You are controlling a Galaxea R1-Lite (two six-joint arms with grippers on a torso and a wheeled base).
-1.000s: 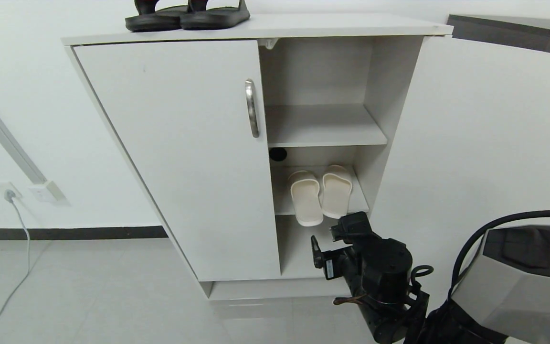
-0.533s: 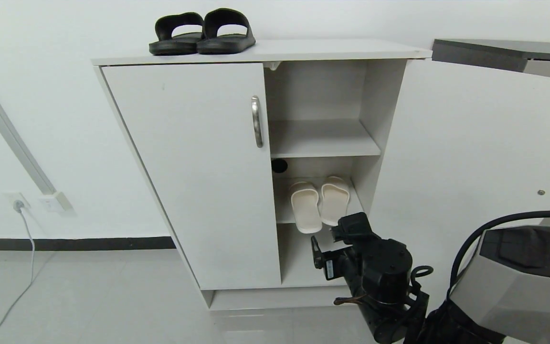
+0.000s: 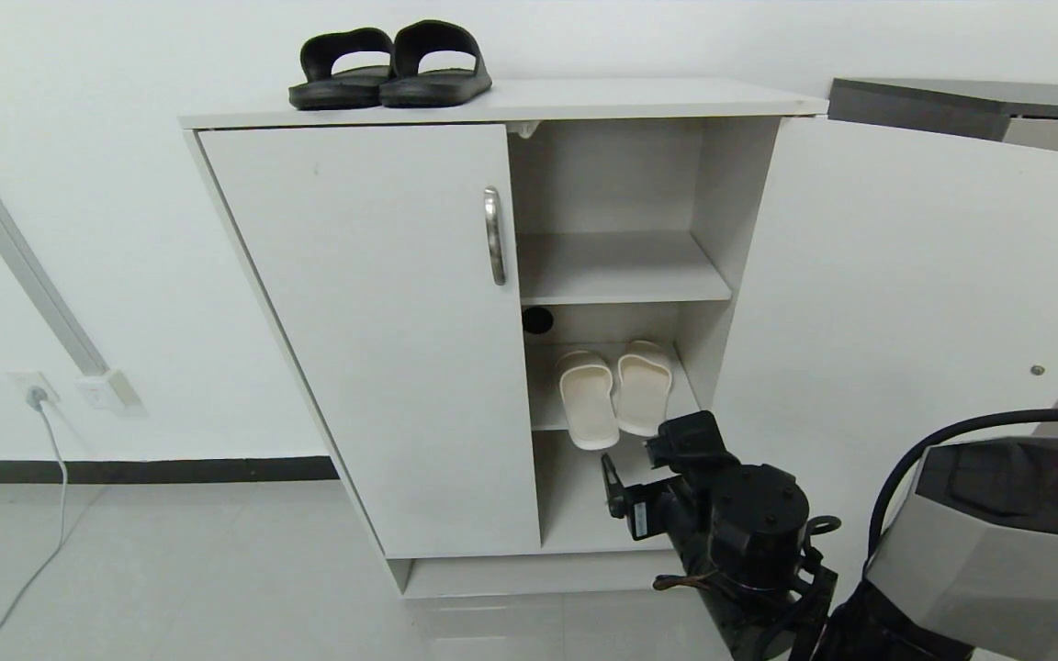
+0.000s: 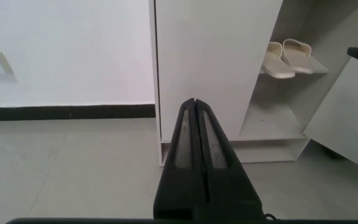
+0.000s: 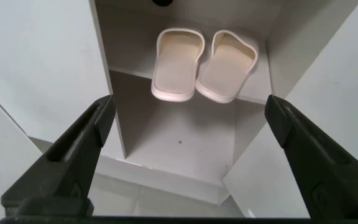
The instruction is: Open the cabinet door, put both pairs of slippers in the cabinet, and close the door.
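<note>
The black slippers point(image 3: 389, 66) sit side by side on top of the cabinet point(image 3: 630, 92), over the shut L door point(image 3: 354, 321). The white slippers point(image 5: 204, 62) are already inside on the middle shelf point(image 3: 540, 395), ends poking a bit over its front edge. The R door point(image 3: 906, 303) is wide open.

The black pair looks like soft foam or rubber: prob. light, bendy, hard to break, a bit grippy. The best grab is likely the thick strap, or both inner sides pinched together so the pair lifts as one.

The R pincer point(image 3: 644, 464) has its fingers far apart & holds nothing. It hangs in front of the bottom opening, just under the white pair. The L pincer point(image 4: 195, 106) has its fingers pressed together w/ nothing between, well above the floor point(image 4: 73, 168).
</note>
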